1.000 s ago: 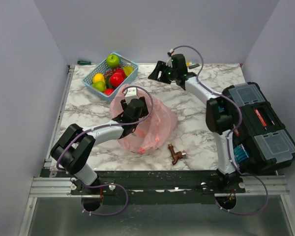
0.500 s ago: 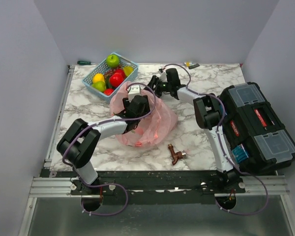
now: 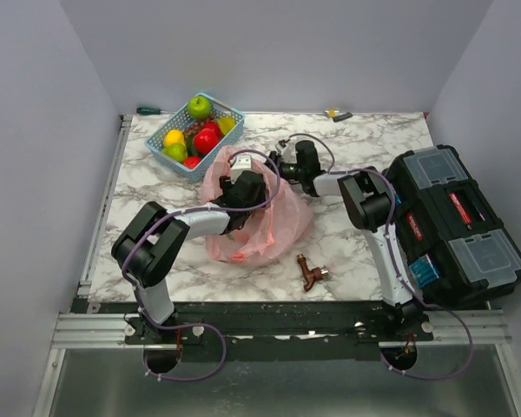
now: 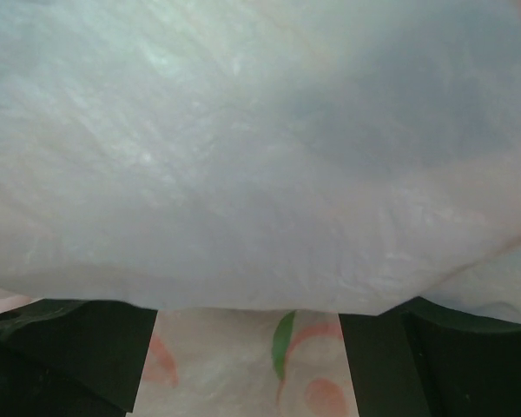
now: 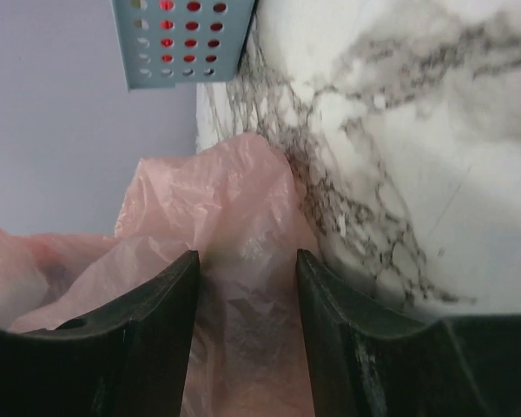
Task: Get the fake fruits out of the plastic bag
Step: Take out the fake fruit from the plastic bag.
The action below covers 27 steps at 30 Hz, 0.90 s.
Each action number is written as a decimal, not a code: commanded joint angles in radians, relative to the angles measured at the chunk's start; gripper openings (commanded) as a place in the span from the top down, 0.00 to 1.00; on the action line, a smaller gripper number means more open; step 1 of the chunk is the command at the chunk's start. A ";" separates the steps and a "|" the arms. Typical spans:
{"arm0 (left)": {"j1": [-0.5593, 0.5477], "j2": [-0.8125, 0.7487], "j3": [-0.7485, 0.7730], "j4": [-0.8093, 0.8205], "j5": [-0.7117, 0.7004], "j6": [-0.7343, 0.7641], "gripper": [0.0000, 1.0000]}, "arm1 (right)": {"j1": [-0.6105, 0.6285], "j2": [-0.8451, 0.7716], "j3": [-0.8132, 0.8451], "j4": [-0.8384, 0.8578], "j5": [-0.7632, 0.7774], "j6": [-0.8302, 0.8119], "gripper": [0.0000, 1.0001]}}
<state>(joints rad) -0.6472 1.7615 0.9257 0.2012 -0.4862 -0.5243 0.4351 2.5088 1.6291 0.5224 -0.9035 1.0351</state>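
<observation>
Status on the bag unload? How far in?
Done, by the look of it: several fake fruits sit in the blue basket. In hand: the left end effector is open against the plastic bag film. The right end effector is open astride a fold at the bag's edge, gripping nothing yet. Left: red and green shapes are printed on the film, and no fruit shows inside.

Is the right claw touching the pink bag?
Touching. The right wrist view shows a fold of the pink plastic bag filling the space between the two fingers of the right gripper, lying against both inner faces.
</observation>
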 commanded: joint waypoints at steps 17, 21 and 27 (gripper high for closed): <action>-0.037 -0.012 -0.019 -0.134 0.032 -0.026 0.48 | 0.099 -0.239 -0.452 0.485 -0.052 0.382 0.51; -0.037 -0.034 -0.074 -0.064 0.077 0.011 0.63 | 0.073 -0.360 -0.443 0.067 0.063 0.095 0.45; -0.036 -0.136 -0.158 0.008 0.158 0.045 0.96 | -0.059 -0.549 -0.534 -0.177 0.238 -0.128 0.15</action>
<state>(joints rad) -0.6811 1.6833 0.8368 0.1879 -0.4450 -0.5064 0.4629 2.0811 1.1625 0.5385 -0.7528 1.0958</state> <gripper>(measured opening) 0.617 0.788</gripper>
